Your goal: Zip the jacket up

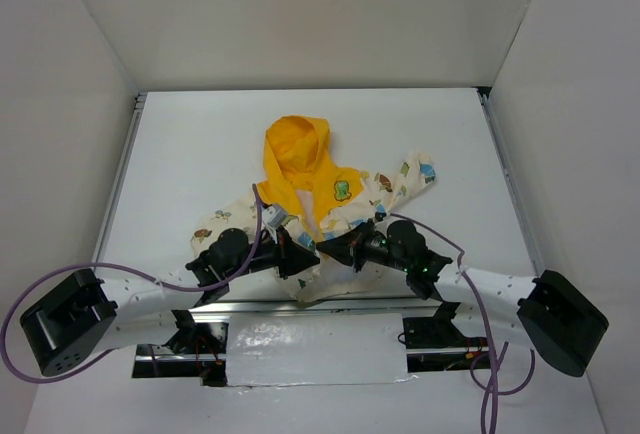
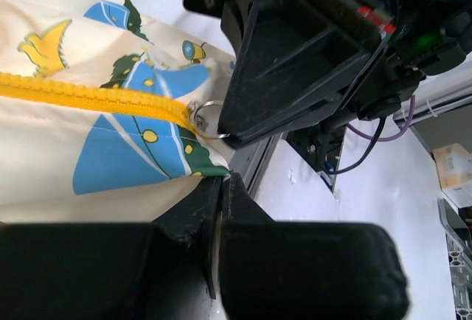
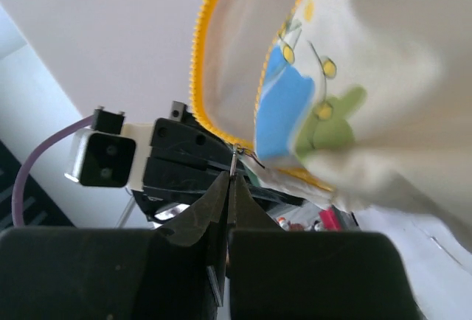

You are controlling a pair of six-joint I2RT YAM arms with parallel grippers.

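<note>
- White walls close in a white bench; the jacket lies spread on it, centred and near the front edge, just ahead of both arm bases
- its long axis runs front to back; the yellow hood points away from the arms and the hem toward them; a green chest patch faces up
- only the top view shows the whole garment, with the left claw and right claw meeting tip to tip at the hem
- both wrist views show the yellow zipper trim ending at a small metal ring; the right claw's tip touches that ring
- the left wrist view also shows the left claw clenched on the hem's edge, just below the ring
- the right wrist view shows the right claw clenched, the ring's thin wire appearing to enter between its tips; printed fabric fills the view above it
</note>
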